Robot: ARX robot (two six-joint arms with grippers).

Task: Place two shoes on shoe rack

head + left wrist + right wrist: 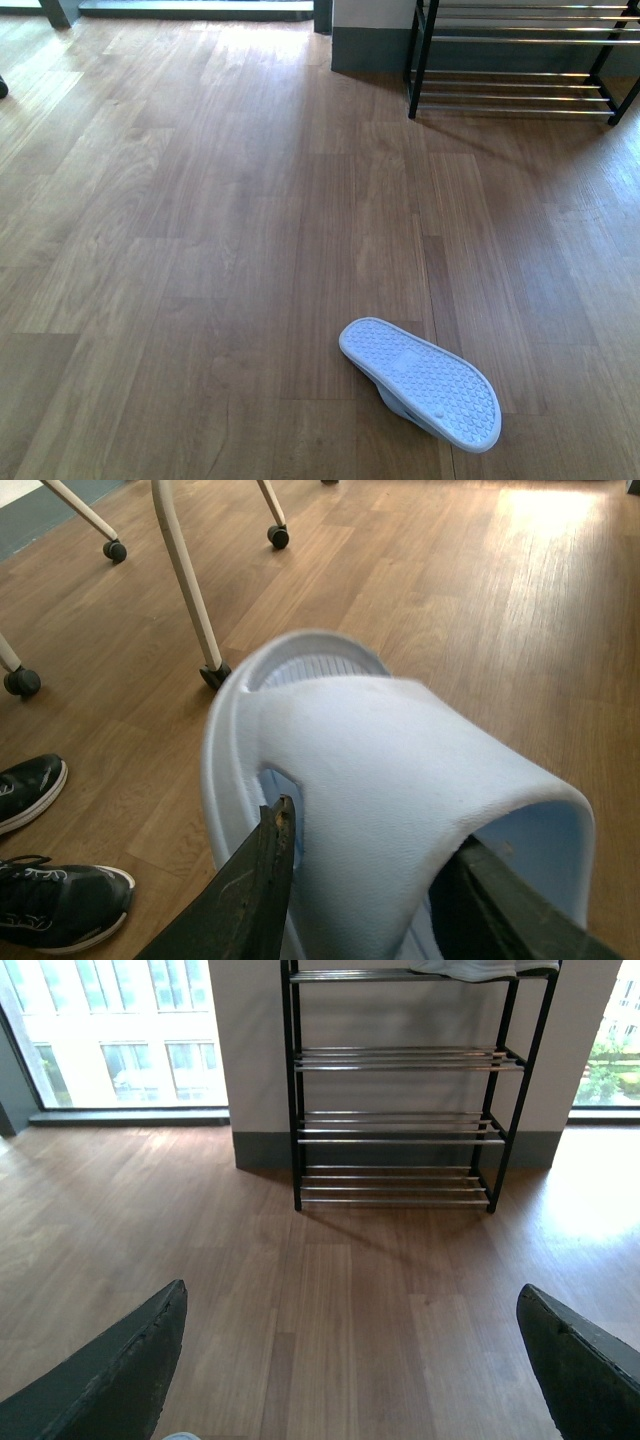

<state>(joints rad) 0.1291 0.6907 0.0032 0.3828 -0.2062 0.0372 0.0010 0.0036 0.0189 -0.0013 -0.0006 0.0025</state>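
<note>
Pale blue slide (400,780) gripped in left jaws, right jaws wide apart, empty, something white (480,968) atop shoe rack (400,1057)

Pale blue slides on brown wood.

The near slide (420,383) shows a whitish-blue sole patterned with rows of small dots. The other slide (400,800) is plain pale blue, its strap between the matt black fingers of the left tool (372,830). The right tool (352,1295) is the same worn black. The floor (200,250) is mid-brown planks with darker grain streaks. The shoe rack (297,1090) has a black frame and shiny chrome bars. The black sneakers (65,905) have white soles.
</note>
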